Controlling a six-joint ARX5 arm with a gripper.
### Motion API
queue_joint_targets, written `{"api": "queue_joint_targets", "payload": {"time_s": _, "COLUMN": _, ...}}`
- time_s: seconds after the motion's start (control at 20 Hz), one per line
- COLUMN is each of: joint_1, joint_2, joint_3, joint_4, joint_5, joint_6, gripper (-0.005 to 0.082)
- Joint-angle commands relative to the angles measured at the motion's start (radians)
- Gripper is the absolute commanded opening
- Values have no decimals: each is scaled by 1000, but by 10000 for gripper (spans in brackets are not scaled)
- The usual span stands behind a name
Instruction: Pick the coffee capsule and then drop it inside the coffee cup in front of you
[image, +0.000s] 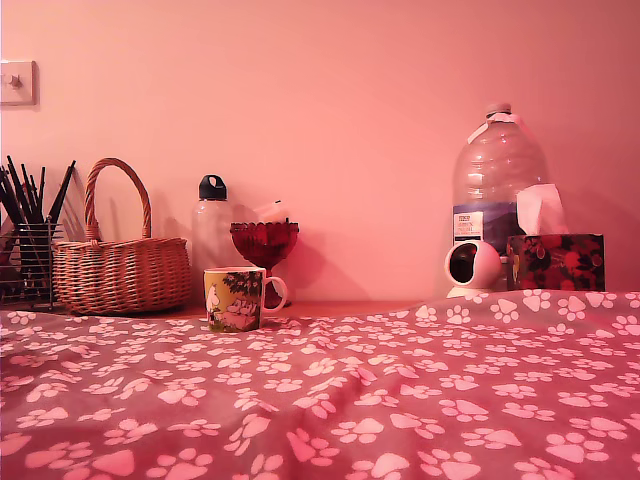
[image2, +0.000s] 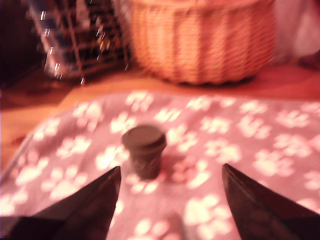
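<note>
Tool (image2: 170, 172) spread wide, released, holding nothing; both dark fingertips (image2: 100, 195) low in the wrist view, apart from everything. Coffee capsule (image2: 144, 150) dark, upright on the paw-print cloth (image2: 280, 150), just beyond the fingertips and nearer one of them, untouched. Wicker basket (image2: 205, 40) and wire pencil holder (image2: 80, 35) farther back on the wooden tabletop (image2: 30, 110). Not seen in the exterior view: tool, capsule. Coffee cup (image: 235, 298) with yellow-green cartoon print standing at the far edge of the cloth, left of centre in the exterior view, handle to the right. Red goblet (image: 264, 243) just behind it. Large water bottle (image: 497, 180) far right with a blue-and-white label, text too small to read. Tissue box (image: 555, 262) floral, no legible writing.
</note>
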Motion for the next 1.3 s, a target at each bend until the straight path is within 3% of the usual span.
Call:
{"api": "queue_joint_targets", "payload": {"time_s": 0.0, "joint_1": 13, "joint_2": 40, "joint_3": 31, "joint_4": 9, "joint_5": -1, "joint_6": 9, "gripper": 586}}
{"api": "queue_joint_targets", "payload": {"time_s": 0.3, "joint_1": 19, "joint_2": 88, "joint_3": 153, "joint_4": -100, "joint_5": 26, "joint_6": 42, "gripper": 586}}
{"api": "queue_joint_targets", "payload": {"time_s": 0.65, "joint_1": 20, "joint_2": 154, "joint_3": 292, "joint_4": -230, "joint_5": 43, "joint_6": 42, "gripper": 586}}
{"api": "queue_joint_targets", "payload": {"time_s": 1.15, "joint_1": 19, "joint_2": 166, "joint_3": 335, "joint_4": -283, "joint_5": 43, "joint_6": 68, "gripper": 581}}
{"api": "queue_joint_targets", "payload": {"time_s": 1.25, "joint_1": 19, "joint_2": 166, "joint_3": 335, "joint_4": -284, "joint_5": 43, "joint_6": 69, "gripper": 534}}
